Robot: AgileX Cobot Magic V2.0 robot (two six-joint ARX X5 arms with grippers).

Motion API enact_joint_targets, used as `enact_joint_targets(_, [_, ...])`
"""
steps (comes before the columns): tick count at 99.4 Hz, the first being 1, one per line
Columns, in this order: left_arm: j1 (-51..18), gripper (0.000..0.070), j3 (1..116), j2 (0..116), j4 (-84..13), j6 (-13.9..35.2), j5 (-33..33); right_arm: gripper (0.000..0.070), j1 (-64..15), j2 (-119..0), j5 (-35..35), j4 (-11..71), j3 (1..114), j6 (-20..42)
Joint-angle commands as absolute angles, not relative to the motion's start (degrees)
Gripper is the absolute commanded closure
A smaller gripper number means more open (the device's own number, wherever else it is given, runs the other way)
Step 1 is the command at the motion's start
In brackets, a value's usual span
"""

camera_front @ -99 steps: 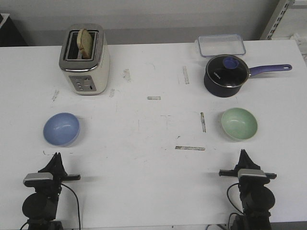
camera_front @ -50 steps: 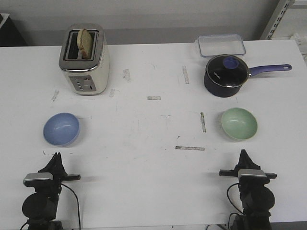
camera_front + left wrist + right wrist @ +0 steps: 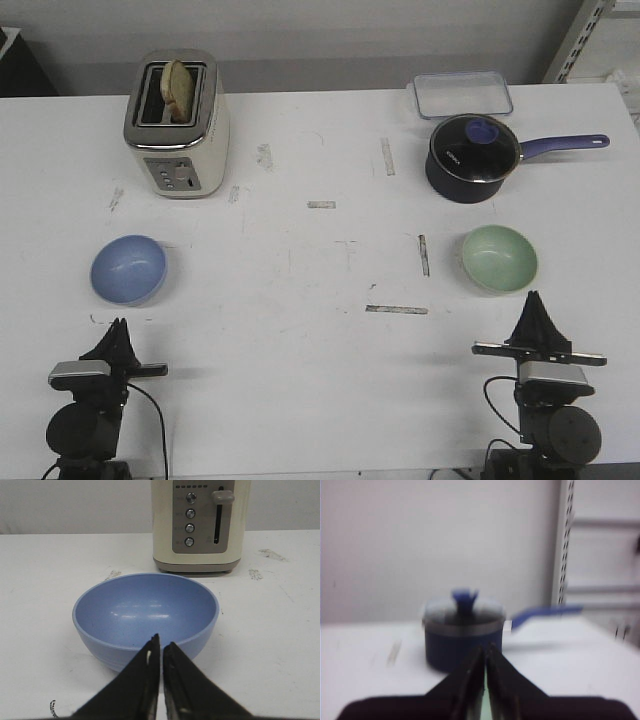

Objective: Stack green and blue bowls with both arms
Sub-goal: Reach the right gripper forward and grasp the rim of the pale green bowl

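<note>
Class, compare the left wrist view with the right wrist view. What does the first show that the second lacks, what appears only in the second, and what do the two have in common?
Only the left wrist view shows the blue bowl and the toaster behind it. Only the right wrist view shows the saucepan, blurred, with shelving beside it. Both show the white table and a closed gripper: the left gripper and the right gripper. Only the right wrist view shows a sliver of the green bowl.

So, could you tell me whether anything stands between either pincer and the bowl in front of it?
Nothing visible does. The left pincer has only bare table between it and the blue bowl, and the right pincer likewise before the green bowl. The toaster and saucepan sit farther back.
</note>
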State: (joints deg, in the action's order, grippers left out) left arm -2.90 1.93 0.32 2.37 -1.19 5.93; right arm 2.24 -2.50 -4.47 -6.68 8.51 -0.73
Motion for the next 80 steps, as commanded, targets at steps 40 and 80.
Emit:
enact_joint_targets(40, [-2.96,0.0697,0.78,0.19,3.07,-1.91,5.98,0.0699,2.52,-47.88,0.62,26.81,59.42,-3.11])
enact_joint_targets(80, [-2.96,0.0697,0.78,0.19,3.07,-1.91,5.98,0.0281,13.17,-73.76,6.46,48.47,72.10,-9.91])
